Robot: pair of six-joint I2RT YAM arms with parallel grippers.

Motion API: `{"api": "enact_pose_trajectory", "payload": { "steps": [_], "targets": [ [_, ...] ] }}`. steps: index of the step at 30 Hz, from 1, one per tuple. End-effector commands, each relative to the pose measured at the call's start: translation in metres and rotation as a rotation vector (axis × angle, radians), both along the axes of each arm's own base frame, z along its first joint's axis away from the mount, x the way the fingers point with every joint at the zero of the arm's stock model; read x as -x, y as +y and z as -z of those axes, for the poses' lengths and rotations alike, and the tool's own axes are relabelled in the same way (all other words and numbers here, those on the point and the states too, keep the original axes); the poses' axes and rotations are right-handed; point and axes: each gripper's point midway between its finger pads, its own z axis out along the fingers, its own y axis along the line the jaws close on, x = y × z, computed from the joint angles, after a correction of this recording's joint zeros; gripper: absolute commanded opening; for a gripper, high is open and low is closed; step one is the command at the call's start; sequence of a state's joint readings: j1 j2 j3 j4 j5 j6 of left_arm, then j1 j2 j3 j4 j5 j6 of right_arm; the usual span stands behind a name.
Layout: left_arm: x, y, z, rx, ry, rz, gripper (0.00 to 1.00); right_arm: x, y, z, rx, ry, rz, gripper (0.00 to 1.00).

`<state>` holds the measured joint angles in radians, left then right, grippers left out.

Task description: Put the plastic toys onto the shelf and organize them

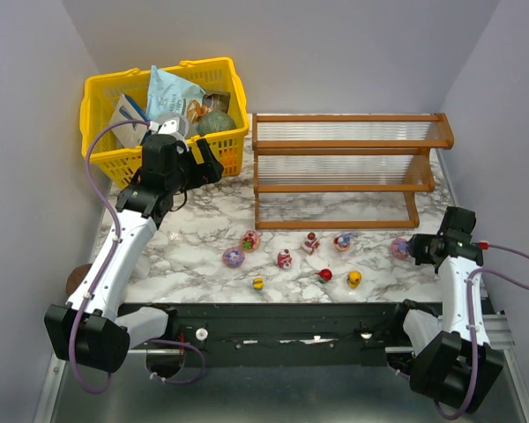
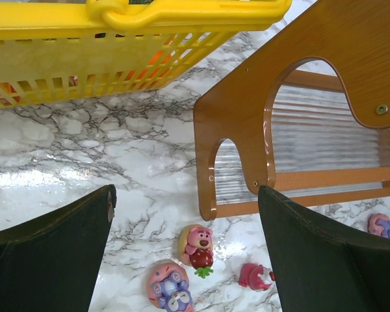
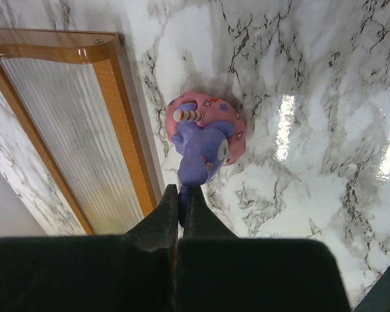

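Observation:
Several small plastic toys lie in a loose row on the marble table in front of the shelf, among them a pink bear with a strawberry and a yellow duck. My right gripper is shut on the purple edge of a pink-and-purple unicorn toy, beside the shelf's bottom right corner. My left gripper hangs wide open and holds nothing. It is above the table between the basket and the shelf's left side panel.
A yellow basket full of packets stands at the back left, close to the left arm. A pink-and-purple round toy and a red-pink one lie below the left fingers. A brown object sits at the table's left edge.

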<state>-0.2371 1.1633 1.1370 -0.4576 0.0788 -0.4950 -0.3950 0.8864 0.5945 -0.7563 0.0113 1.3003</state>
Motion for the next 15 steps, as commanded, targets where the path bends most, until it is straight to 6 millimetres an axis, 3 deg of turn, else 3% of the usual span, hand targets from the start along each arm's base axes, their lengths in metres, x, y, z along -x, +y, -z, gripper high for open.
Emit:
{"api": "enact_pose_trajectory", "payload": {
  "steps": [1, 11, 15],
  "targets": [
    [0.001, 0.008, -0.006, -0.009, -0.019, -0.030, 0.99, -0.003, -0.003, -0.012, 0.032, -0.033, -0.032, 0.01],
    [0.001, 0.007, -0.003, -0.002, -0.007, -0.025, 0.99, -0.006, -0.001, -0.059, 0.120, -0.085, -0.173, 0.00],
    [0.000, 0.005, -0.002, 0.004, -0.003, -0.019, 0.99, -0.025, 0.000, -0.072, 0.146, -0.171, -0.240, 0.01]
  ]
}}
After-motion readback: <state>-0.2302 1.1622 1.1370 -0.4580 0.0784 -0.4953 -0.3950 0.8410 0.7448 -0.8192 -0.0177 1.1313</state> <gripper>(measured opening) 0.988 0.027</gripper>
